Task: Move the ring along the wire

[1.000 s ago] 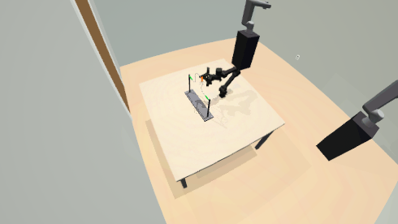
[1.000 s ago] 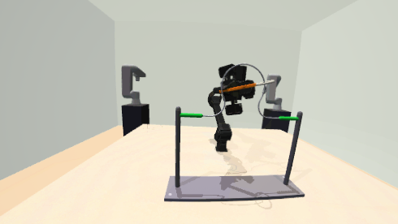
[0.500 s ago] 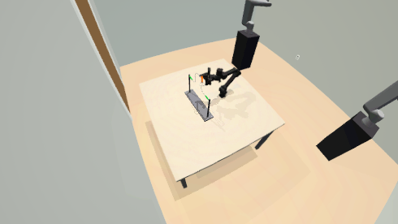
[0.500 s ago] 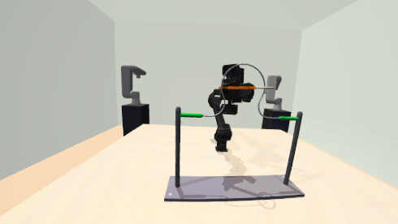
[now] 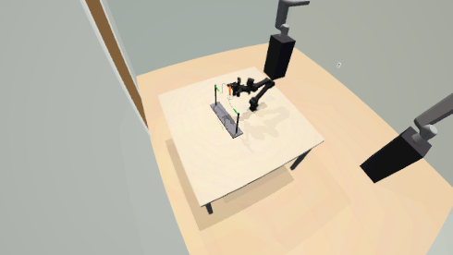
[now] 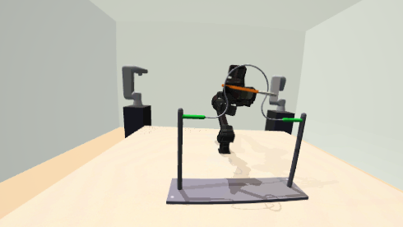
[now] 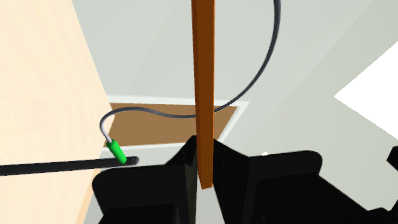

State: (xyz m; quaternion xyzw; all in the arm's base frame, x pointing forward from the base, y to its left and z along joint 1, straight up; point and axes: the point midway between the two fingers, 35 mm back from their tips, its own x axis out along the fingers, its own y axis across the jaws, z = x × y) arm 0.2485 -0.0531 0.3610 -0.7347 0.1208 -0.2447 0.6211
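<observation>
My jaws are clenched on the orange handle (image 5: 230, 90) (image 6: 240, 88) (image 7: 204, 95), near its end; gripper (image 5: 232, 87) (image 6: 243, 91) (image 7: 199, 139) is up at wire height. In the exterior view the handle lies nearly level, slight tilt, running toward the right side of the wire's tall arch. Ring (image 6: 268, 93) at its far end, pale, seen nearly edge-on beside the right flank of the grey wire (image 6: 247, 64) (image 7: 267, 65); can't tell whether it touches the wire. Ring is out of the wrist view. Green parts: left one (image 6: 193, 117) and right one (image 6: 292, 120), each at a dark post, left post (image 6: 179, 150) and right post (image 6: 297, 152). Ring is between the posts, higher than the right green part and left of it, not hanging on either. Both posts stand upright on a grey base plate (image 5: 236, 135) (image 6: 238, 197), on the table (image 5: 185, 139) (image 6: 103, 177) (image 7: 40, 75).
</observation>
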